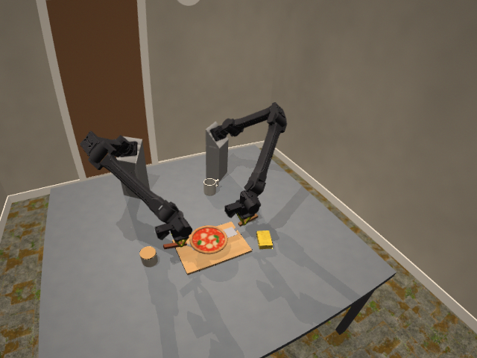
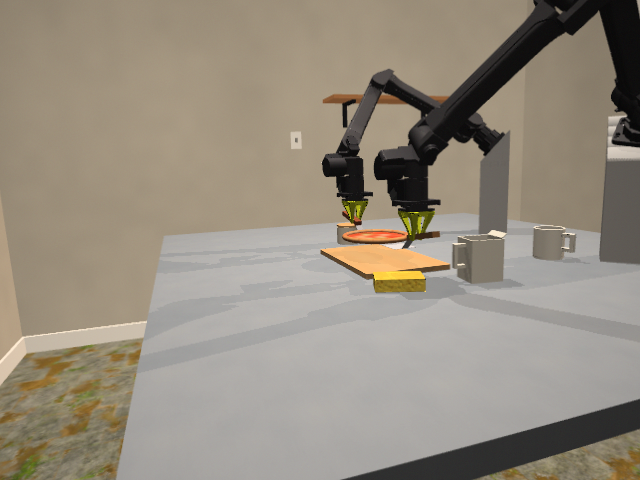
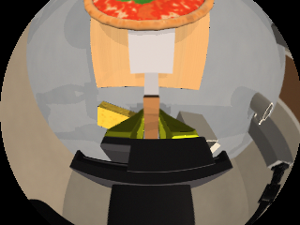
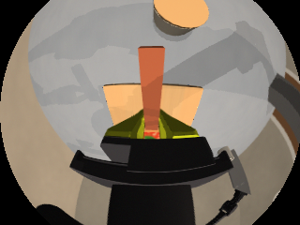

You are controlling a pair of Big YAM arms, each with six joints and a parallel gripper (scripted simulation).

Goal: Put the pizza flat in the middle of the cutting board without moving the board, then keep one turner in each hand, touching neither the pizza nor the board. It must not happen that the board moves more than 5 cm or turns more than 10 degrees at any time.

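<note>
I've got the pizza [image 1: 208, 239] [image 2: 374, 236] [image 3: 150, 14] [image 4: 151, 134] up on both turners, above the board [image 1: 219, 263] [image 2: 382, 258] [image 3: 110, 70] [image 4: 117, 100], apart from it. Left claw [image 1: 244, 219] [image 2: 412, 236] [image 3: 151, 127] and right claw [image 1: 182, 242] [image 2: 355, 221] [image 4: 151, 112] each clamped on a turner handle. Counter [image 1: 115, 308] [image 2: 310, 387] [image 3: 56, 94] [image 4: 61, 70] clutter: yellow sponge [image 1: 264, 239] [image 2: 399, 282] [image 3: 112, 115] and square mug [image 2: 480, 260] [image 3: 199, 124] near the board, left-arm side; tan-topped can [image 1: 148, 256] [image 2: 345, 231] [image 4: 180, 14] on the right-arm side.
</note>
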